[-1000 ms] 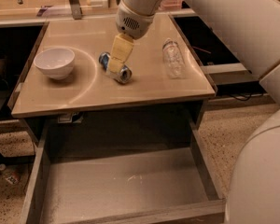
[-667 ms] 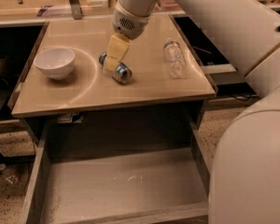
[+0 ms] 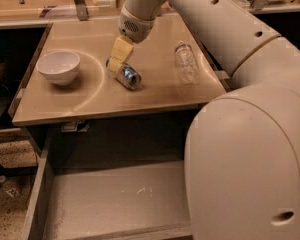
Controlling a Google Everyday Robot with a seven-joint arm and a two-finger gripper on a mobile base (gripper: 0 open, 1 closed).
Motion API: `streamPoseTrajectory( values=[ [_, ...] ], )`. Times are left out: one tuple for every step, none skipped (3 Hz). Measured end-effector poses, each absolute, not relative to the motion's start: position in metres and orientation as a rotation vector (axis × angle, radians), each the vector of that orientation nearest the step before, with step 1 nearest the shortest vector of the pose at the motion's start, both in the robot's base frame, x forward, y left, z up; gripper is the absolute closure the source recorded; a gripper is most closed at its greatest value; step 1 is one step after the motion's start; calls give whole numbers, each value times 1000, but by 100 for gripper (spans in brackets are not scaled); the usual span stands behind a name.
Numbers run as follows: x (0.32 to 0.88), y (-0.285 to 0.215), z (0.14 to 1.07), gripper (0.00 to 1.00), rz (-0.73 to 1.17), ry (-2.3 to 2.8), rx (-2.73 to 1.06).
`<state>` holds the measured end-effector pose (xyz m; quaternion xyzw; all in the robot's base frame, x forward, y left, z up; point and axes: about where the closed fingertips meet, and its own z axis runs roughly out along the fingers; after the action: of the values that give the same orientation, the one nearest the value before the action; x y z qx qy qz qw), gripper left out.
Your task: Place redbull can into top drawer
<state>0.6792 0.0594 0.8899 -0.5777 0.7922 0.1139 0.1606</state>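
The redbull can [image 3: 126, 76] lies on its side near the middle of the tan tabletop [image 3: 90, 101], silver top facing front right. My gripper [image 3: 120, 54] hangs from the cream arm [image 3: 190, 14] just above and behind the can, its yellow tip at the can's far end. The top drawer [image 3: 110, 199] stands pulled out below the table's front edge, with nothing on the grey bottom that shows. My arm's big cream housing [image 3: 250, 164] hides the drawer's right part.
A white bowl [image 3: 58, 66] sits at the table's left. A clear plastic bottle [image 3: 186, 62] lies at the right. Shelves and a metal post [image 3: 80, 1] stand behind the table. Speckled floor [image 3: 10, 184] shows at the left.
My gripper has shifted a little to the left above the can. The arm's housing has swung in front of the view's right side. The can has not moved.
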Motion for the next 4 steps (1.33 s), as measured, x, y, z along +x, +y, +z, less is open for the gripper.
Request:
streamPoseTrajectory(
  values=[
    [694, 59, 875, 0, 333, 2310, -1609],
    [704, 60, 862, 0, 342, 2343, -1578],
    [708, 63, 848, 0, 359, 2366, -1570],
    [708, 66, 833, 0, 388, 2385, -1573]
  ],
)
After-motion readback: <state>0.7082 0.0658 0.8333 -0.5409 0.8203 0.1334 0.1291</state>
